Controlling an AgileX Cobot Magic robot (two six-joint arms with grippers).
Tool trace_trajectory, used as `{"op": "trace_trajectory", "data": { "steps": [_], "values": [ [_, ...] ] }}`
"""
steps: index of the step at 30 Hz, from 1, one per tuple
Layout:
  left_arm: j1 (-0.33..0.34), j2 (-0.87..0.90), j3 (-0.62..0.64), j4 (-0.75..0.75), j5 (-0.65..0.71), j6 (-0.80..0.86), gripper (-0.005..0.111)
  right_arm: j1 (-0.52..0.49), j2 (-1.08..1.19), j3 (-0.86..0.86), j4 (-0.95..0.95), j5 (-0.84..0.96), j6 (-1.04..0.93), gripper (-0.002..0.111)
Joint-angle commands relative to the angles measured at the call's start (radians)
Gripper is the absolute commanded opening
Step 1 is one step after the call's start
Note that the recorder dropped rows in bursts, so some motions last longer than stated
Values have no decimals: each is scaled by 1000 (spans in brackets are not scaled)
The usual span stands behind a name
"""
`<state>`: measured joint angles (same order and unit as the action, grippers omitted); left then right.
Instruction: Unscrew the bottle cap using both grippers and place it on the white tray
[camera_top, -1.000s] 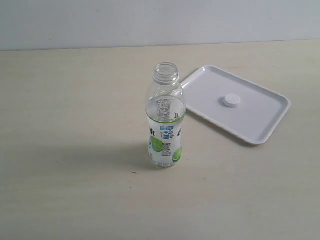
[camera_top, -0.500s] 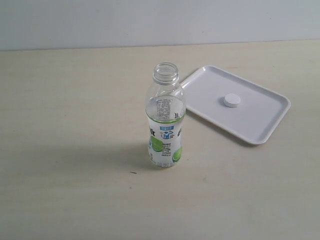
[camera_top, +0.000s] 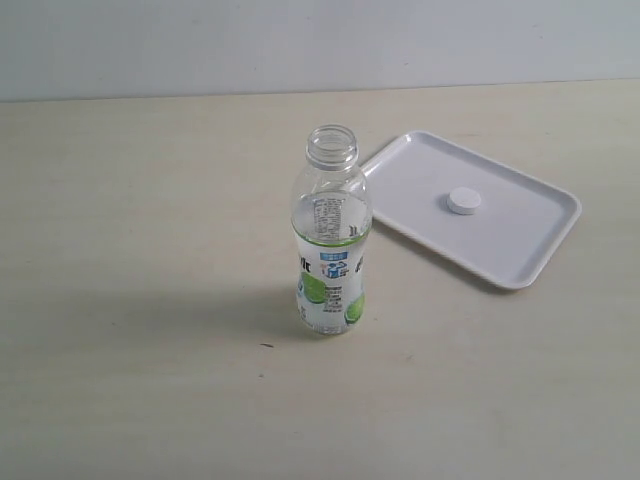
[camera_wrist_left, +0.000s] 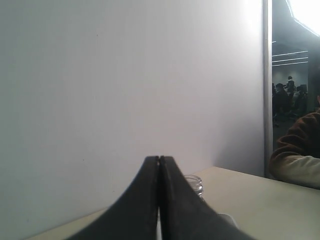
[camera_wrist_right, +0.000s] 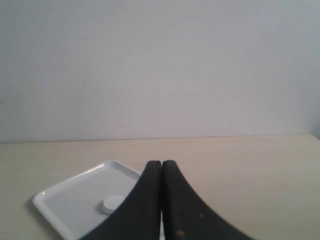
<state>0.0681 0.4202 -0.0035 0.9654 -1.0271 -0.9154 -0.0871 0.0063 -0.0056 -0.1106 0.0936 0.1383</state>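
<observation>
The left gripper (camera_wrist_left: 159, 159) and the right gripper (camera_wrist_right: 161, 162) are each pressing their black jaws together on nothing. The bottle (camera_top: 331, 240) is standing upright and uncapped on the pale table (camera_top: 150, 300). Beyond it, the white tray (camera_top: 520, 240) is lying flat, with the bottle cap (camera_top: 463, 201) resting near its middle.

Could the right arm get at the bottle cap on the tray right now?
Probably yes: the bottle cap lies alone on the white tray, with the bottle standing off it. The right gripper is shut, so it would have to open first.
</observation>
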Motion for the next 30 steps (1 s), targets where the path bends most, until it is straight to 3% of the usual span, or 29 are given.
{"op": "trace_trajectory", "data": {
  "steps": [1, 5, 30],
  "values": [
    [3, -6, 3, -8, 1, -5, 0, -6, -6, 6, 5, -31, -40, 0],
    [3, -6, 3, -8, 1, -5, 0, -6, -6, 6, 78, -31, -20, 0],
    [-14, -18, 3, -13, 25, -17, 0, -6, -6, 6, 78, -31, -20, 0]
  ]
}}
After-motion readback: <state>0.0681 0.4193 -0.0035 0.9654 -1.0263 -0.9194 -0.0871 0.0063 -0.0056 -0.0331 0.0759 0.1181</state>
